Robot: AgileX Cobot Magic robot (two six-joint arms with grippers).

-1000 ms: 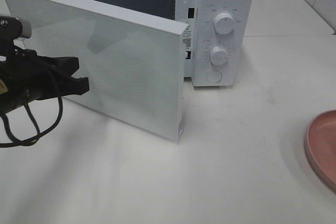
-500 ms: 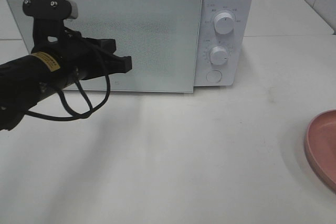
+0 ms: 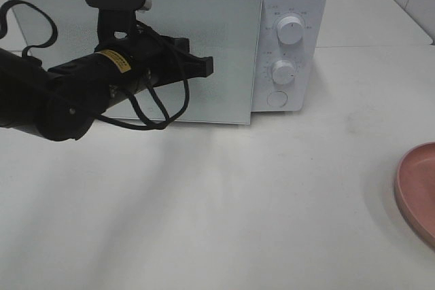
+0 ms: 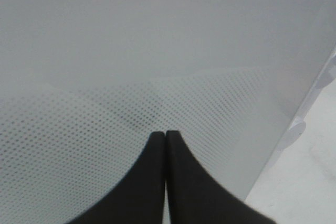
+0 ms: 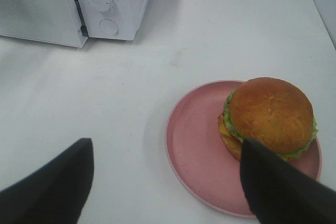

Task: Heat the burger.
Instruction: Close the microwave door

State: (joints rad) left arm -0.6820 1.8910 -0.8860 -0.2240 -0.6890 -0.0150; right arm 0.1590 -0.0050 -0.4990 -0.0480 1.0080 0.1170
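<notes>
Note that the burger (image 5: 270,116) sits on the pink plate (image 5: 197,153) at the surface's right edge, directly beneath your released right claw (image 5: 165,184) (the nearer arm), while the clenched, empty left claw (image 4: 166,136) faces the microwave (image 3: 289,5) door (image 3: 231,39).

The left gripper (image 4: 166,136) has its two black fingers (image 4: 149,182) pressed together with no gap and nothing between them. Their tips sit right at the white microwave door (image 4: 157,51), against its panel of fine dots; whether they touch cannot be confirmed. The door's edge (image 4: 315,93) runs alongside a strip of white table (image 4: 310,187).
</notes>
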